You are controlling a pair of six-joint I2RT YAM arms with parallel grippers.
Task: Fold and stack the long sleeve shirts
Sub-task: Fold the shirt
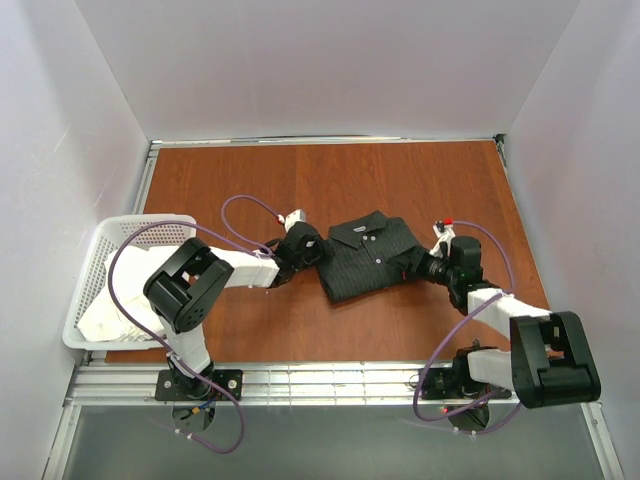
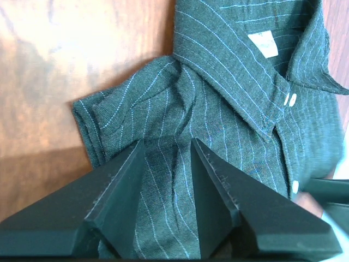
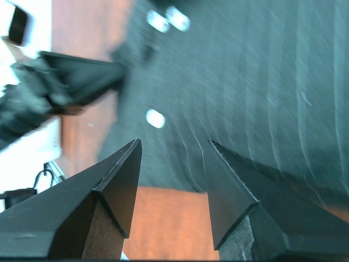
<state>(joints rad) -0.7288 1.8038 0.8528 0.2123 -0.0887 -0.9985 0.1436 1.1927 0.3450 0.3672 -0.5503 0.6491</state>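
One long sleeve shirt (image 1: 365,258), dark with pale pinstripes, lies folded on the wooden table (image 1: 400,180) with its collar toward the back. My left gripper (image 1: 305,246) is at its left shoulder. In the left wrist view the left gripper (image 2: 168,143) presses down onto the shirt (image 2: 229,93), jaws apart, with creased fabric filling the gap. My right gripper (image 1: 420,262) sits at the shirt's right edge. In the right wrist view the right gripper (image 3: 173,142) is open over the hem of the shirt (image 3: 262,82), with bare table showing between the fingers.
A white basket (image 1: 95,262) holding pale cloth (image 1: 120,310) stands at the table's left edge. White walls enclose the table on three sides. A metal rail (image 1: 330,385) runs along the near edge by the arm bases.
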